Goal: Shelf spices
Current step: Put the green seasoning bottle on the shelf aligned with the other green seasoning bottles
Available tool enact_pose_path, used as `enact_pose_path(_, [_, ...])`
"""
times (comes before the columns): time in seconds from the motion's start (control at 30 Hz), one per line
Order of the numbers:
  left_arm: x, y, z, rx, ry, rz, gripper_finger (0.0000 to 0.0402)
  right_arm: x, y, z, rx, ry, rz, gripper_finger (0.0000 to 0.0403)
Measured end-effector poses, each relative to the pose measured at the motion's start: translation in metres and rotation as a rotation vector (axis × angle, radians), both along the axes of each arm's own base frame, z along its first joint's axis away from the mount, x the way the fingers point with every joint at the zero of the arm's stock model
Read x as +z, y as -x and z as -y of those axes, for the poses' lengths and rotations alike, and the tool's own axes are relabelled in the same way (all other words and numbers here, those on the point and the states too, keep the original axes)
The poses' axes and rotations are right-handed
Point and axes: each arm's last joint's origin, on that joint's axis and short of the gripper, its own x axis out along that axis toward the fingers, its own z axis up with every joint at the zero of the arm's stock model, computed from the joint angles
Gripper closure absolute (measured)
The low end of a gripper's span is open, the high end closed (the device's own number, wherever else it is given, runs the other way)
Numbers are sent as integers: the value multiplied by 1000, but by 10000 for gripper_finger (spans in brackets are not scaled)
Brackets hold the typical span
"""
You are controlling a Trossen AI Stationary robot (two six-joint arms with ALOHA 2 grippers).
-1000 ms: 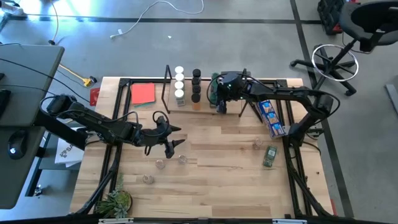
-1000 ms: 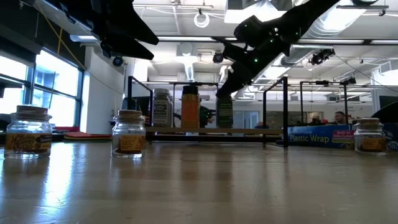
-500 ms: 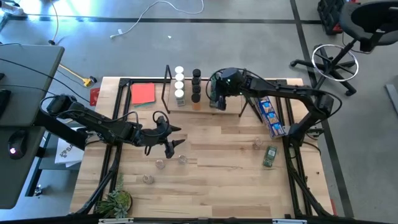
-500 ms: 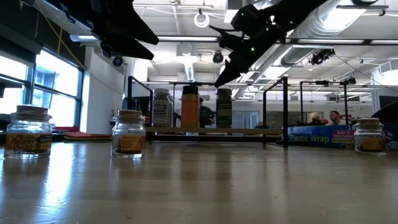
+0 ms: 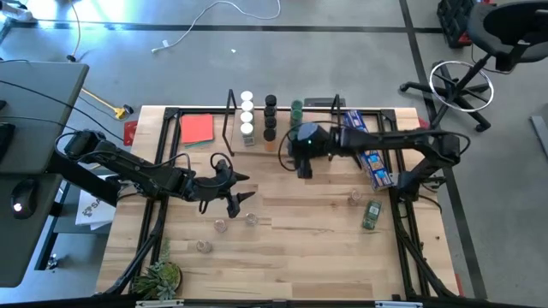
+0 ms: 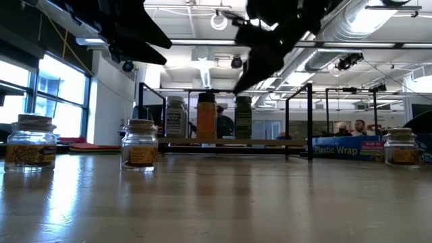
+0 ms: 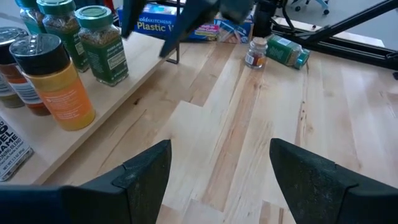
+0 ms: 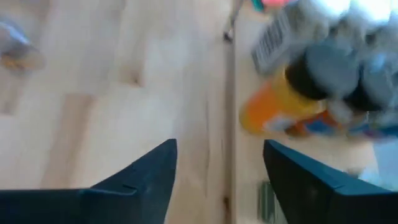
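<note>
The shelf [image 5: 282,147] is sitting at the table's [image 5: 308,257] twelve o'clock edge, jars standing on it in rows. At its nine o'clock a flat card [image 5: 197,129] is lying. At three o'clock a long packet [image 5: 370,154] is lying, with a toppled jar [image 5: 371,216] at its six o'clock. Three jars [image 5: 224,225] are standing toward seven o'clock.

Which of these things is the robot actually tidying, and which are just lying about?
Part of the job:
spice jars on the shelf
loose jars on the table
green jar lying on its side
wire-framed shelf

Just lying about:
red card
blue plastic wrap box
small plant
</note>
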Motion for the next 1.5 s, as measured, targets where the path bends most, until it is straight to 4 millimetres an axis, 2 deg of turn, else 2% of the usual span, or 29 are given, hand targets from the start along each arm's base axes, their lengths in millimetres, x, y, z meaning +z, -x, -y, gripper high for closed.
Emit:
enact_pose_path(0.13, [0,0,0,0,0,0,133,-25,10,9,-81,5,1,220])
enact_pose_path(0.33, [0,0,0,1,0,1,133,-37,19,28,-128,-7,27,260])
enact_pose_path(0.6, [0,0,0,3,0,2,133,-35,21,39,-163,0,53,262])
enact_pose_path(0.93, [0,0,0,3,-1,1,133,-34,20,40,-168,-22,75,262])
enact_pose_path(1.13, [0,0,0,3,-1,1,133,-35,17,36,-114,-62,93,262])
enact_pose_path(1.5, [0,0,0,4,-2,2,133,-45,6,44,-162,-44,157,262])
